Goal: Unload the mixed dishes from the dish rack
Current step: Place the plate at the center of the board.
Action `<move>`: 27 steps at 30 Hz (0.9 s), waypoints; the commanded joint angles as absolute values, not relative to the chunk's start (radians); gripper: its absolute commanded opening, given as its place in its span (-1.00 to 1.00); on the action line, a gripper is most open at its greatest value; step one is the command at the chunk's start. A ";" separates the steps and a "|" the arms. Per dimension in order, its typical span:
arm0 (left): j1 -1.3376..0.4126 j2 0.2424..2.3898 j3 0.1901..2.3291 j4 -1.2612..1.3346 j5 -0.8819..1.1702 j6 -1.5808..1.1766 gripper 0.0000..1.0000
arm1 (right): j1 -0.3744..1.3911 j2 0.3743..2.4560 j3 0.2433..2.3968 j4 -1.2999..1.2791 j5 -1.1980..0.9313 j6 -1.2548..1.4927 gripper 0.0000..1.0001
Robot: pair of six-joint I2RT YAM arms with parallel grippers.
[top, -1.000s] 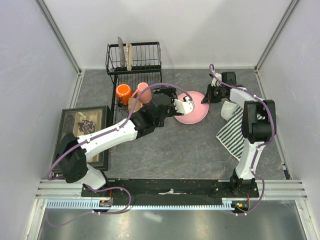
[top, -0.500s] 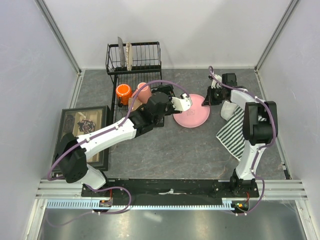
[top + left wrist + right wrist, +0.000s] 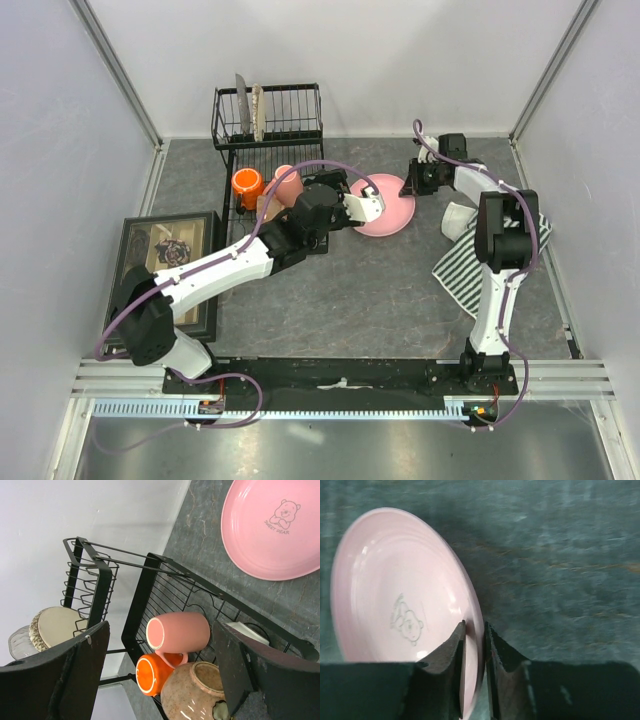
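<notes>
The wide pink dish, printed with a small bear, lies on the table right of the dish rack. My right gripper is shut on its right rim, one finger on each side. On the rack's base lie a pink mug, an orange mug and a tan-brown bowl, with a white bowl partly hidden. My left gripper hangs wide open between rack and dish, holding nothing.
A beige plate and a clear dish stand upright in the rack's wire back. A striped cloth lies at the right under the right arm. A black-framed box of trinkets sits at the left. Walls close in on three sides.
The right gripper has carried the pink dish toward the back of the table, a little nearer the far wall. The left arm has barely shifted.
</notes>
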State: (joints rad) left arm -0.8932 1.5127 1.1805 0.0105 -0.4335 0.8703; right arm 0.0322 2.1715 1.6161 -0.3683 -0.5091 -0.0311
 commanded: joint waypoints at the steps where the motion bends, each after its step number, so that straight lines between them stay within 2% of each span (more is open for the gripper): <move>1: -0.890 1.526 1.193 0.074 -0.413 0.857 0.79 | 0.021 2.238 1.661 -0.348 -0.353 -0.106 -0.43; 3: -0.888 1.529 1.193 0.077 -0.413 0.861 0.79 | 0.020 2.255 1.677 -0.360 -0.333 -0.113 -0.32; 8: -0.885 1.532 1.192 0.083 -0.417 0.868 0.79 | 0.012 2.264 1.683 -0.364 -0.314 -0.120 -0.19; 11: -0.876 1.531 1.200 0.089 -0.425 0.871 0.79 | 0.008 2.249 1.678 -0.367 -0.311 -0.126 0.02; 12: -0.871 1.529 1.203 0.090 -0.426 0.870 0.79 | 0.005 2.234 1.675 -0.368 -0.311 -0.126 0.15; 15: -0.835 1.525 1.244 0.069 -0.426 0.835 0.79 | 0.005 2.185 1.660 -0.373 -0.318 -0.129 0.30; 21: -0.713 1.525 1.420 -0.064 -0.379 0.710 0.80 | 0.005 2.050 1.643 -0.402 -0.374 -0.123 0.52; 24: -0.621 1.552 1.581 -0.167 -0.333 0.614 0.80 | 0.005 1.968 1.641 -0.423 -0.416 -0.101 0.66; 27: -0.519 1.598 1.715 -0.265 -0.278 0.534 0.80 | 0.005 1.915 1.629 -0.439 -0.446 -0.086 0.71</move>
